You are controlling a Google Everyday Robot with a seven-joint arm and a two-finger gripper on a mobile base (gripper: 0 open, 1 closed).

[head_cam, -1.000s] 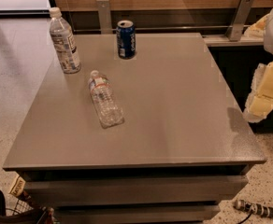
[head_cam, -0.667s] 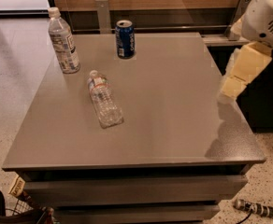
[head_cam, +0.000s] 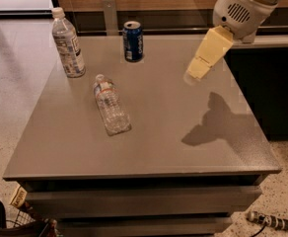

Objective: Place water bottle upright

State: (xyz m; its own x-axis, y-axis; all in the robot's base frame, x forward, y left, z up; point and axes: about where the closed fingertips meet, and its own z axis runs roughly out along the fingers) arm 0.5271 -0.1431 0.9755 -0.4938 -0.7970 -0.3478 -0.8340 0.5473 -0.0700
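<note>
The water bottle point(head_cam: 111, 105) is small, clear and ribbed, with a white cap and a white-and-red label band. It lies on its side left of the middle of the grey table point(head_cam: 193, 147), cap pointing to the far left. My gripper point(head_cam: 197, 72) hangs above the table's right half on a white arm coming from the top right. It is well to the right of the bottle, apart from it, and holds nothing that I can see. Its shadow falls on the table below it.
A taller clear bottle point(head_cam: 67, 44) with a text label stands upright at the far left corner. A blue soda can point(head_cam: 133, 41) stands at the far middle. A dark cabinet point(head_cam: 277, 93) borders the table's right side. A wire basket point(head_cam: 20, 221) sits on the floor at front left.
My arm has swung in from the table's right edge to over its right half, moving left toward the bottle. The bottles and can have not moved.
</note>
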